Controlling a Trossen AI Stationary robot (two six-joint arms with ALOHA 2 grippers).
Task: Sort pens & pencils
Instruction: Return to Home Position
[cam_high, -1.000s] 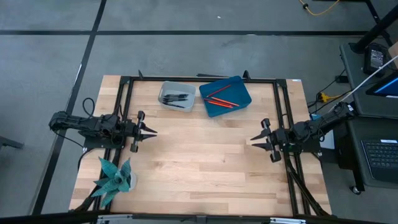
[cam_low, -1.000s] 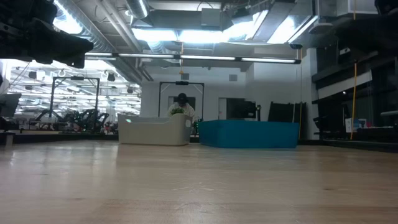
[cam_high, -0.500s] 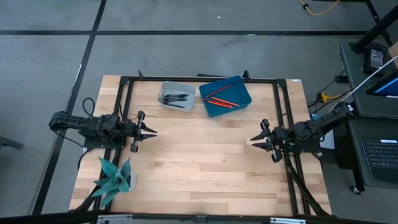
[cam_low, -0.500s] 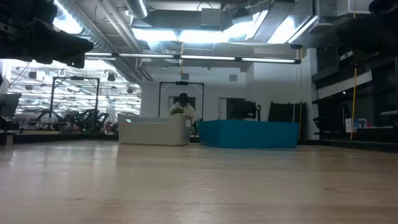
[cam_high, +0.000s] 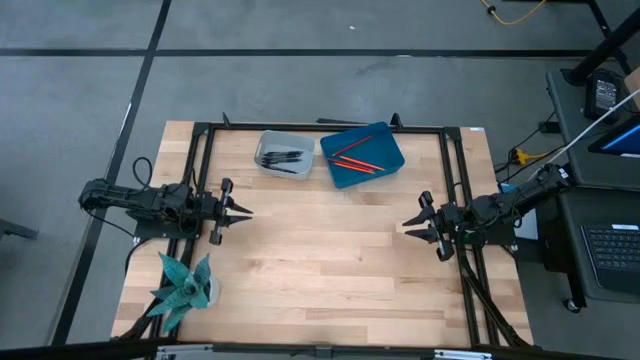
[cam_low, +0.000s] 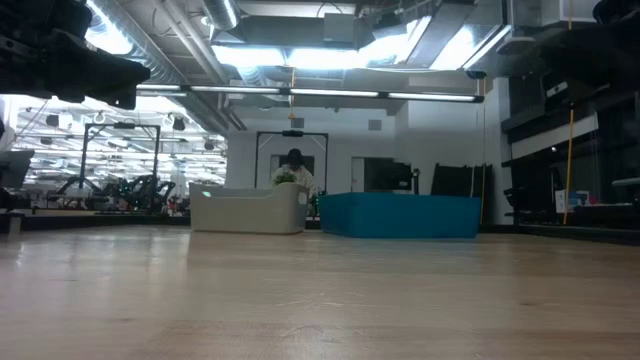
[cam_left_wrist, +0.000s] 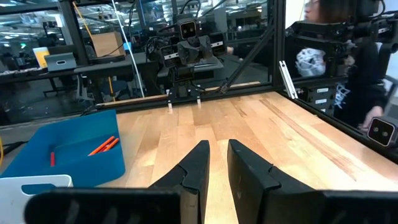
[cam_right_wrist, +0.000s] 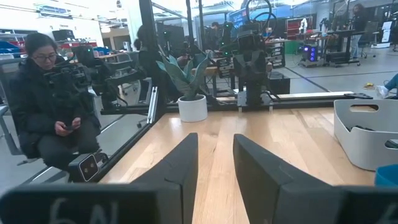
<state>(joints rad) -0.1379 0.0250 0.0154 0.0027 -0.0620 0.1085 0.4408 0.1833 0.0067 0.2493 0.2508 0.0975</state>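
Several black pens (cam_high: 283, 157) lie flat in the grey bin (cam_high: 263, 146) at the table's far side. Next to it, red pencils (cam_high: 352, 160) lie in the blue bin (cam_high: 392, 150); the left wrist view shows the pencils (cam_left_wrist: 102, 144) on the floor of the blue bin (cam_left_wrist: 74, 168). My left gripper (cam_high: 246, 210) hovers at the table's left side, pointing level toward the middle, open with nothing between its fingers (cam_left_wrist: 217, 152). My right gripper (cam_high: 407, 224) hovers at the right side facing it, open and holding nothing (cam_right_wrist: 215, 149).
A potted teal plant (cam_high: 186, 284) stands at the near left corner. A black frame (cam_high: 320, 127) runs round the table's edges. Two people are beyond the table's near side. Bare wood (cam_high: 330, 260) lies between the arms.
My right gripper has rolled a little about the line it points along while staying in place. Bins, pens and pencils have stayed where they were.
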